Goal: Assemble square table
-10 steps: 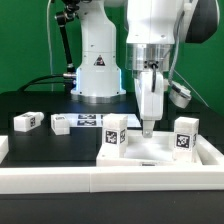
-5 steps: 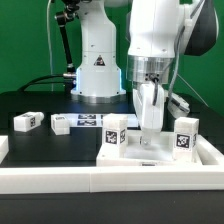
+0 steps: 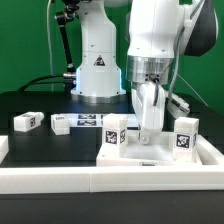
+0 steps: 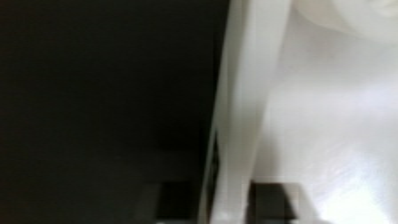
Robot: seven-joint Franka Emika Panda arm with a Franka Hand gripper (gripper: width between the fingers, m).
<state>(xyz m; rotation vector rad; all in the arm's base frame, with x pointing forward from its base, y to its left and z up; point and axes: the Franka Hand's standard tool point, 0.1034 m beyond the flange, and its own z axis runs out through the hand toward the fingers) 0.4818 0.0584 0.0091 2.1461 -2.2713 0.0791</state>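
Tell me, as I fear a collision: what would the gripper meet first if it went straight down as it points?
Likely the far edge of the tabletop: the gripper points down onto it, between two upright leg blocks. The wrist view shows a white edge between its fingertips; whether they touch it is unclear.

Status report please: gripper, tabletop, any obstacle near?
Gripper low at tabletop rim, jaws either side of it; closure unclear. Tabletop lies flat. Leg block stands close beside gripper.

White tabletop (image 3: pixel 190 157), legs (image 3: pixel 115 132) apparently black-white tagged.
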